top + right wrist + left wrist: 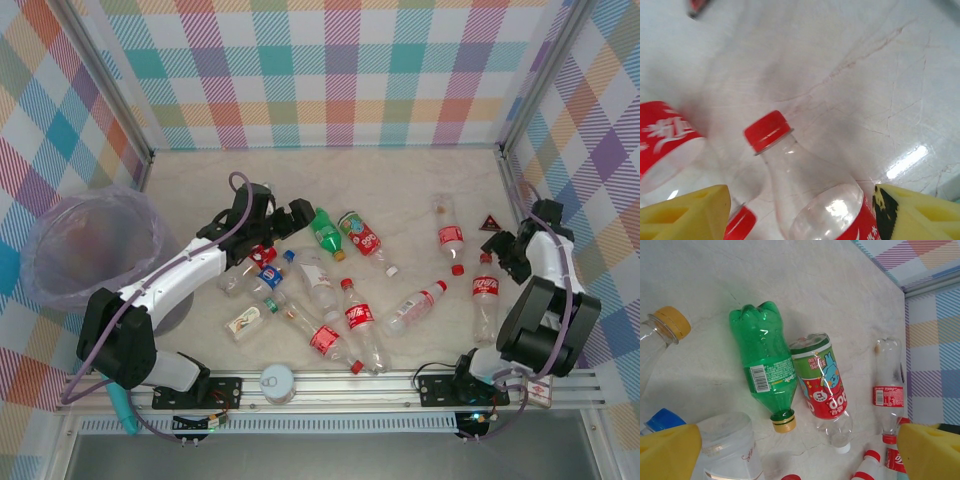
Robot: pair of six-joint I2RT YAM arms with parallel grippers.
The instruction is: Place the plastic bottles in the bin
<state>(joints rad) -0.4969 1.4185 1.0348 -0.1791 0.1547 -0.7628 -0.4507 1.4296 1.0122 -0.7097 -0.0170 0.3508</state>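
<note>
slippage risk: right claw (800, 200), part-open, straddles clear red-capped plastic bottle (810, 180) lower centre, ungripped; round shoulder may squirt free. left claw (797, 440) wide, empty.

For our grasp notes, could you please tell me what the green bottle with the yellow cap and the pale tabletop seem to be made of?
The green bottle: likely thin translucent plastic, glossy, highlights on its lobed base. The pale tabletop: marble-look stone or laminate, I cannot tell which; faint veins and glare show.

Red-capped clear bottle (812, 192) between fingers (685, 212) of the right claw (802, 215)
</note>
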